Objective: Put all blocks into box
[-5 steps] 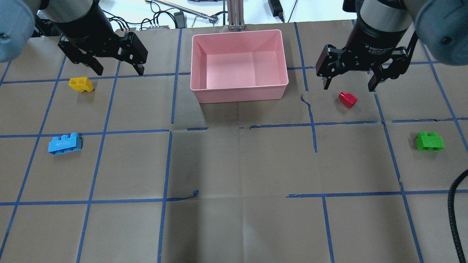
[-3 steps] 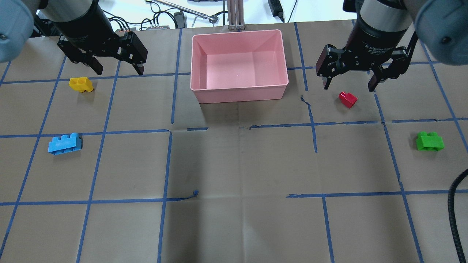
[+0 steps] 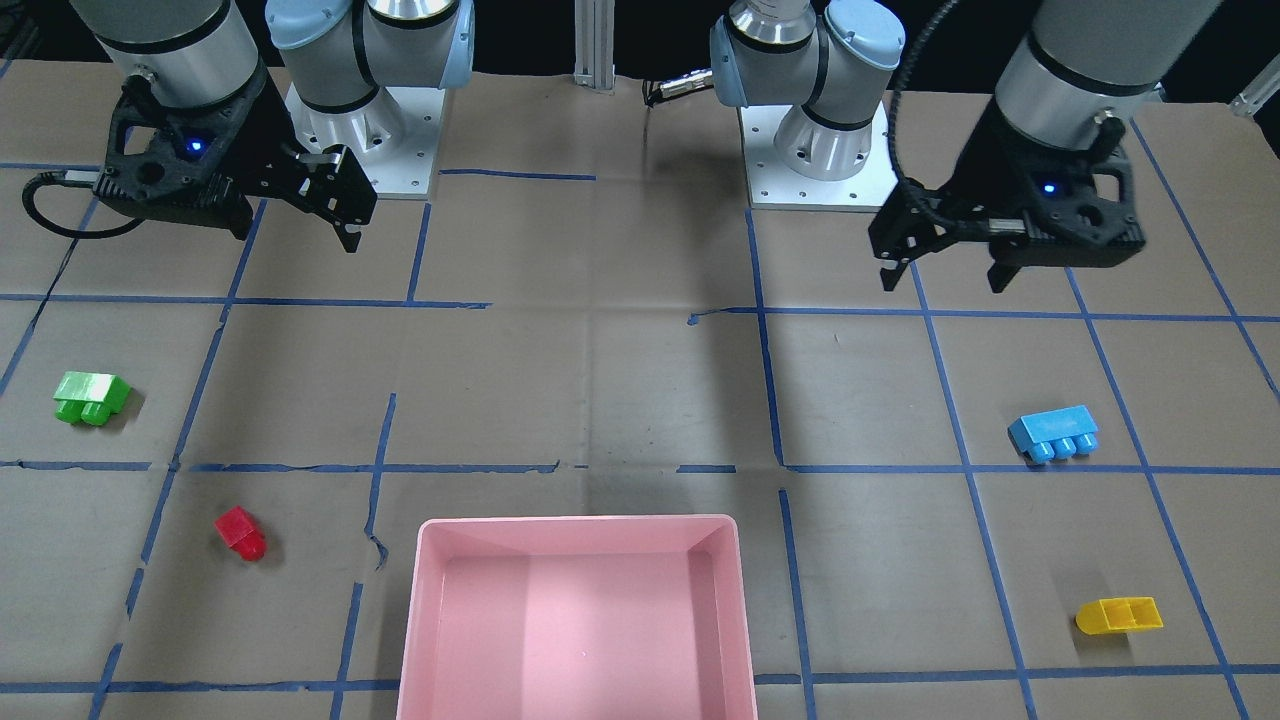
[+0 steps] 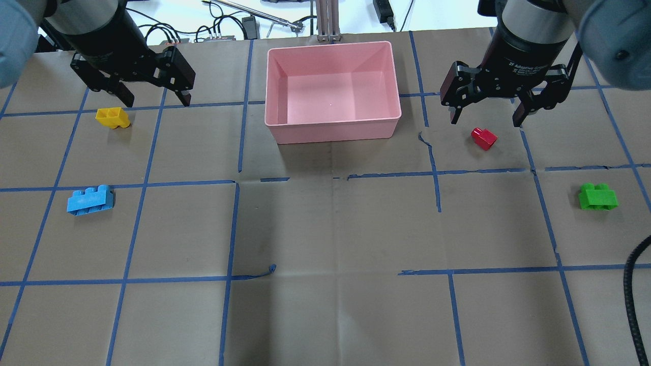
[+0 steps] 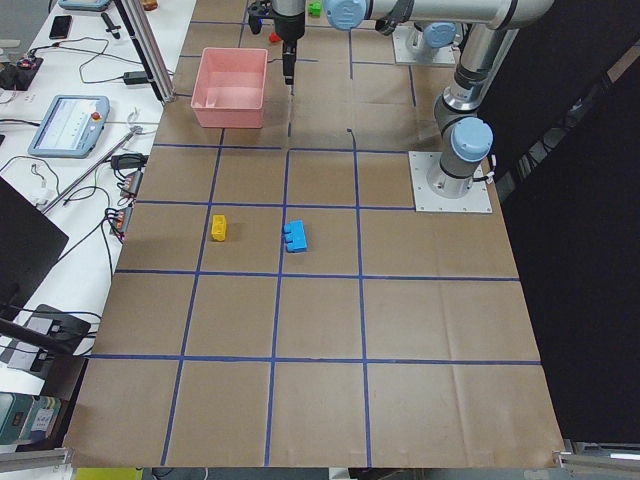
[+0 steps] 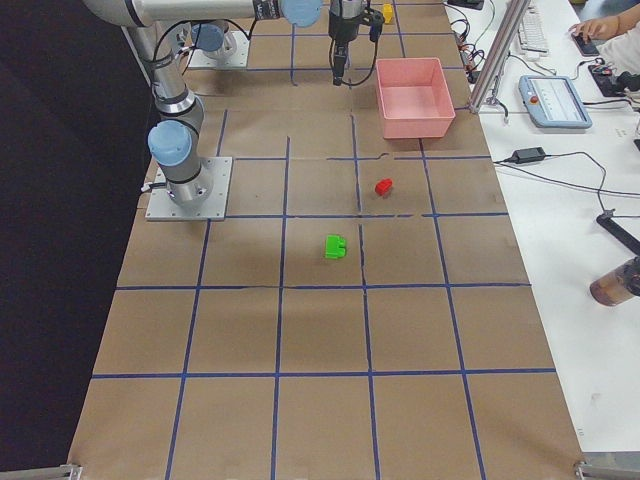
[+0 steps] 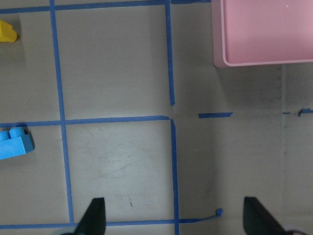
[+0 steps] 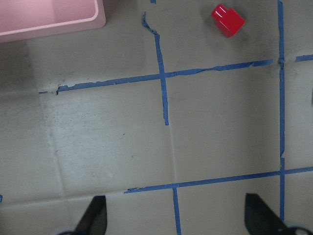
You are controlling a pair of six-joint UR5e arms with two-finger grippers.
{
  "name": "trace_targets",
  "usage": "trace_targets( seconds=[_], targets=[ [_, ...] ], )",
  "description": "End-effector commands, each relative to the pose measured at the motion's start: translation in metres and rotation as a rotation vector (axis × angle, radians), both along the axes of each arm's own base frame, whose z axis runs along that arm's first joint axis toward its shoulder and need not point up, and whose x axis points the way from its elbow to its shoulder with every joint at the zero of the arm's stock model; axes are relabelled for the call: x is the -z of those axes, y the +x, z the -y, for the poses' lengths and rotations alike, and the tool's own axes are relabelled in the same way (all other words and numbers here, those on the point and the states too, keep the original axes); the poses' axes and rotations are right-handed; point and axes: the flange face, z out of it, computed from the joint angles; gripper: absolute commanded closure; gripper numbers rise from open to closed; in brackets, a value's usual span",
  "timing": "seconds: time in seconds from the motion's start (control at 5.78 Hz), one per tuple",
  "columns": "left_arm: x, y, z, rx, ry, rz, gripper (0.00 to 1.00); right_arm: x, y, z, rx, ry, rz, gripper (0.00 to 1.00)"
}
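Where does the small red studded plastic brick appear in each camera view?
Front-facing: red plastic brick, lower left, left of pink plastic tray.
Overhead: brick upper right, right of tray.
Exterior left: brick at top, just right of tray.
Exterior right: brick centre, below tray.
Left wrist: absent.
Right wrist: brick top right.
Landmark: the tray.

My silver arm tubes (image 3: 1090,50) carry pale-blue joint caps (image 3: 860,40); my black right end effector (image 4: 484,122) bears white lettering (image 4: 526,66), perhaps "Adaptive".

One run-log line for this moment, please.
box empty | out of box: yellow block, blue block, red block, green block | left gripper jaws open, empty | right gripper jaws open, empty
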Motion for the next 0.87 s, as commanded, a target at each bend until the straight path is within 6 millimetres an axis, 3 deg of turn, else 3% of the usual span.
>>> trace_targets(
  seconds=[0.0,0.17,0.52,0.69],
  targets=[
    [0.038,0.090,-0.005,0.128,0.090,-0.028,0.00,0.002,-0.001,0.000,0.002,0.004,0.000,0.00],
    [0.064,0.141,-0.016,0.211,0.125,-0.066,0.00,0.001,-0.006,0.002,0.009,0.004,-0.005,0.00],
    [0.110,0.201,-0.007,0.569,0.075,-0.061,0.01,-0.014,-0.011,0.006,0.017,-0.022,-0.009,0.00],
    [0.139,0.240,0.000,0.736,0.067,-0.069,0.01,-0.011,-0.028,0.012,0.045,-0.007,-0.017,0.00]
  ],
)
